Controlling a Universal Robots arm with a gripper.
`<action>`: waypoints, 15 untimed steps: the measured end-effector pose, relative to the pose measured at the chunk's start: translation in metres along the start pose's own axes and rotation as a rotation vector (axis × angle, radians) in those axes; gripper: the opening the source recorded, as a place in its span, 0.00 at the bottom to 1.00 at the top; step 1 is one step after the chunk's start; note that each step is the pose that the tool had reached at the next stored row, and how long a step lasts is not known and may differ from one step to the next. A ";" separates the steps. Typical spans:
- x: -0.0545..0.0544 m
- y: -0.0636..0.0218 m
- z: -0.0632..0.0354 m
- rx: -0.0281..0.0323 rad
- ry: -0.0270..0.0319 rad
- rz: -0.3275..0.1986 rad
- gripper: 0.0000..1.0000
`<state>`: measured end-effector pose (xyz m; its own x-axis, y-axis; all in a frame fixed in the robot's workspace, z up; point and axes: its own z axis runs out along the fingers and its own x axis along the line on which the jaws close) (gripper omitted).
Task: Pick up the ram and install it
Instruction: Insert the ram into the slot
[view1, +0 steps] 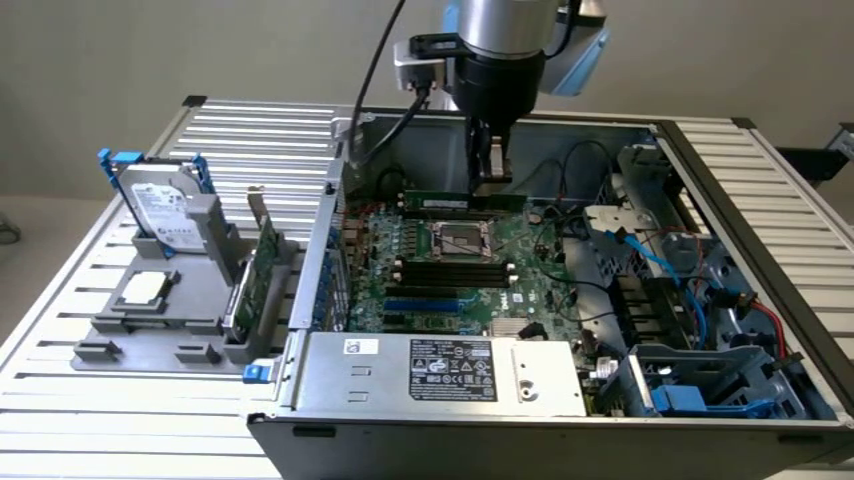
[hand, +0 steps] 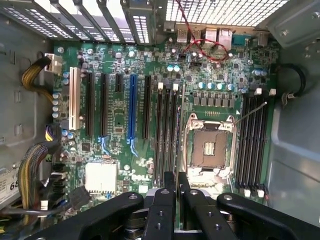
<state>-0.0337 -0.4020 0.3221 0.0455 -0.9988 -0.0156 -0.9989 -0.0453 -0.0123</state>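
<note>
Exterior view: the black claw (view1: 494, 178) reaches down into the open grey computer case (view1: 534, 450). It pinches the top edge of the ram (view1: 454, 203), a long thin green stick held level on the far side of the square silver chip socket (view1: 461, 240). Outside the case, on the slatted metal counter (view1: 80, 400), a grey hard drive (view1: 167, 215) and a bigger green card (view1: 263, 265) stand in a grey rack (view1: 147, 330).

The wrist view looks straight down on the green motherboard (hand: 115, 125). The claw's fingers (hand: 164, 210) sit close together above the long black slots (hand: 162, 130) beside the socket. A blue slot (hand: 132, 107), yellow wires (hand: 30, 75) and a red wire (hand: 200, 45) lie around.
</note>
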 end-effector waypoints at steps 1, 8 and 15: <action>0.000 -0.0002 0.0018 0.0000 0.0000 0.000 0.14; 0.001 -0.0023 0.0146 0.0000 0.0000 0.000 0.14; 0.001 -0.0022 0.0274 0.0000 0.0000 0.000 0.14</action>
<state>-0.0311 -0.4028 0.2947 0.0455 -0.9988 -0.0156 -0.9989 -0.0453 -0.0123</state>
